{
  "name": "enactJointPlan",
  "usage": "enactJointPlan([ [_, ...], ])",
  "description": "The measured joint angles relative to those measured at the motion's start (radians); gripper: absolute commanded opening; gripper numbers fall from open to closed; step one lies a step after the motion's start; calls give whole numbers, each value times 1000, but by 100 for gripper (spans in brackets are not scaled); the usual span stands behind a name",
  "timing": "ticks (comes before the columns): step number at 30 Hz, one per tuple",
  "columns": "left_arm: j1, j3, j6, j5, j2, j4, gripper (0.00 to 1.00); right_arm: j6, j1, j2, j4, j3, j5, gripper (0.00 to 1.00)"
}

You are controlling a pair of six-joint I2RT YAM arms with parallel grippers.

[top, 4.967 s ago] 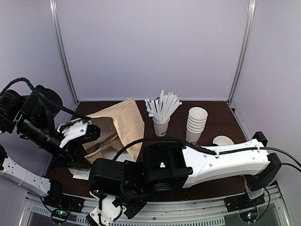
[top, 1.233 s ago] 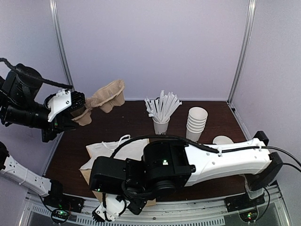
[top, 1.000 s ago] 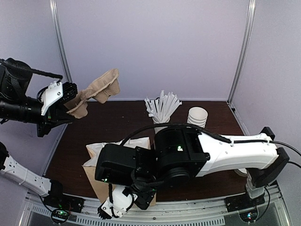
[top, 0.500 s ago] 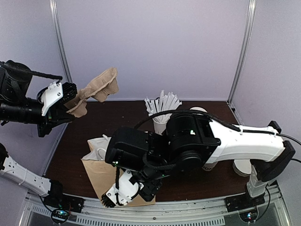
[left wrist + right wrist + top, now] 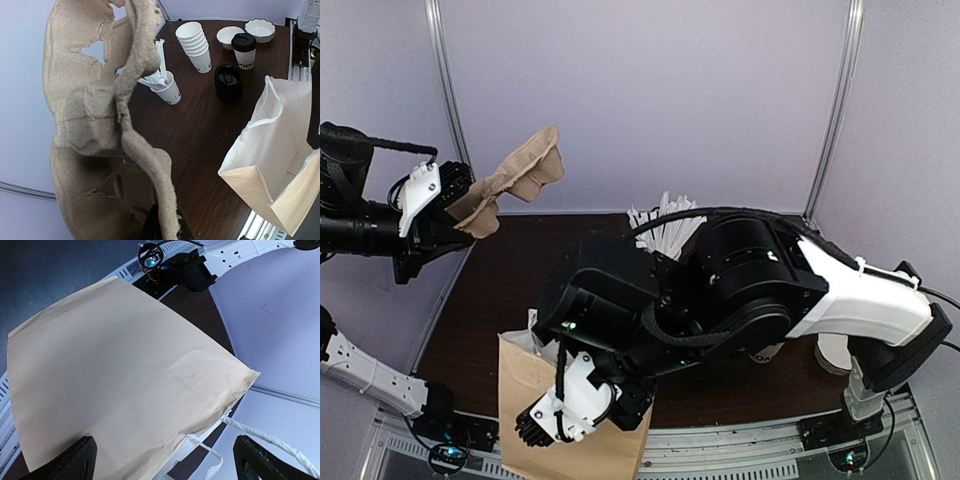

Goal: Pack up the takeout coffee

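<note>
Since half a second ago the right arm (image 5: 760, 290) has risen higher over the near left of the tabletop (image 5: 510, 290). The paper bag (image 5: 595, 458) is tilted further out over the near edge than it was. Five seconds back it was lying slumped by the left edge. The pulp cup carrier (image 5: 515, 178) is riding a little higher and more tilted than before, well above the back left corner.

Left gripper (image 5: 458, 208): pressed together, pinching an edge of the carrier, which is hanging free in the air.

Right gripper (image 5: 540, 428): fingers spread wide, sitting in front of the bag's broad brown face. I cannot tell whether they are touching it.

Takeout coffee (image 5: 244, 50): standing upright with its lid on, toward the near right corner of the tabletop, just beside two white bowls (image 5: 229, 36). In the top view the right arm is hiding it.

Room: in the left wrist view, bare dark wood is showing between the bag's open mouth and the cup with white sticks (image 5: 167, 89). The bag's white cord handle is drooping over that mouth.

Around:
- A stack of white cups (image 5: 196, 44) is standing toward the back right corner, with the cup of sticks near it.
- A short pile of black lids (image 5: 228, 82) is sitting between the bag and the coffee.
- The carrier is filling the left half of the left wrist view.
- The right arm's bulk is blocking the middle of the top view.
</note>
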Motion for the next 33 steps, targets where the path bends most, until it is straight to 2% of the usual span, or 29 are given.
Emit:
enactJointPlan([
  [7,0,6,0,2,2,4,0,-7,11,7,-2,-102,1,100],
  [11,0,5,0,2,3,8,0,-7,-6,13,4,-94,0,100],
  [18,0,5,4,2,0,8,0,-28,-119,13,45,19,-14,99],
  [25,0,-35,4,1,-32,15,0,-97,-267,16,97,58,-37,100],
  [33,0,-86,3,-3,-68,30,0,-115,-237,65,98,34,-84,99],
])
